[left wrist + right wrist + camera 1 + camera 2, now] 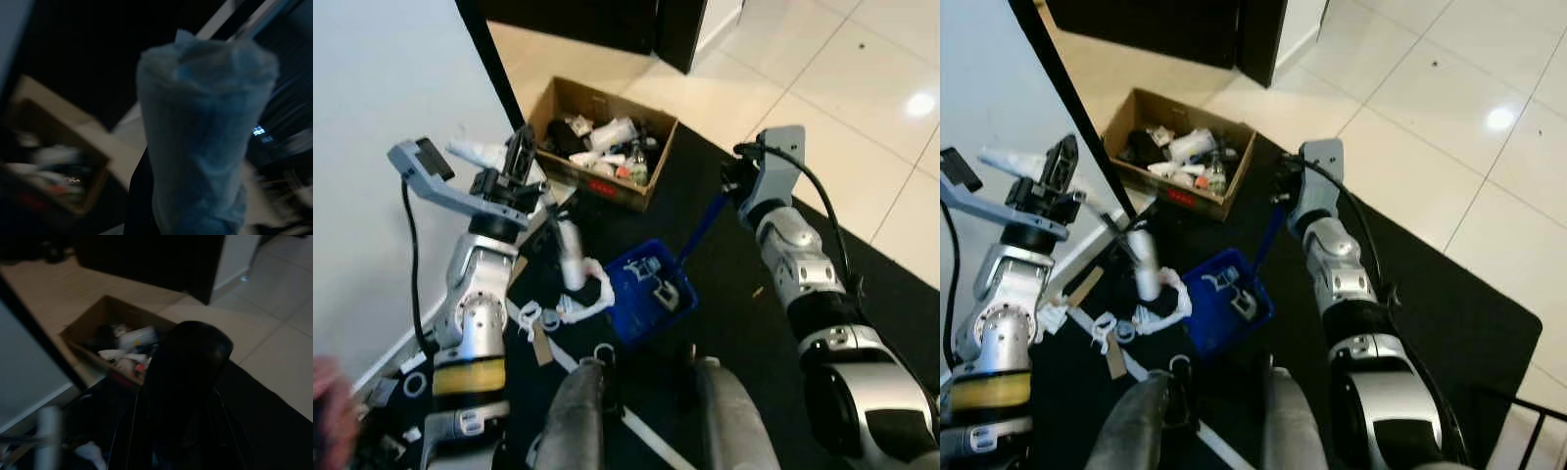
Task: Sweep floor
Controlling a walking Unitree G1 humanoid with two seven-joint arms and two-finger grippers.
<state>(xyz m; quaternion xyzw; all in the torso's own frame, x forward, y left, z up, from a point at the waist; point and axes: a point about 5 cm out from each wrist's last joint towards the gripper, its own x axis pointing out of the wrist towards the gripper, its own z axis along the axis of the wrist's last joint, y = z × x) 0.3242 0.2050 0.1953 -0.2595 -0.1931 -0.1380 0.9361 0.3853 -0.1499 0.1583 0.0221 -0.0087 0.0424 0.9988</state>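
Far left, my left pincer (521, 157) is up by the white wall (382, 108), clamped on the broom handle (570, 257), a pale stick running down toward the dark mat (724, 323); the left wrist view is blurred, with a pale wrapped shape close to the lens. Below it, white scraps and rings (548, 318) litter the mat, touching the lip of the blue dustpan (651, 289). Behind, the cardboard box (602, 142) of rubbish sits against the mat's far edge. To the right, my right pincer (736, 186) holds the dustpan's blue handle (703, 227), fingers closed round it as far as I can judge. To do this well: keep the pan's lip flat on the mat, draw the broom in short strokes toward it, and steady the pan so the scraps don't slide under or push it away. Tiled floor (842, 88) lies farthest right.
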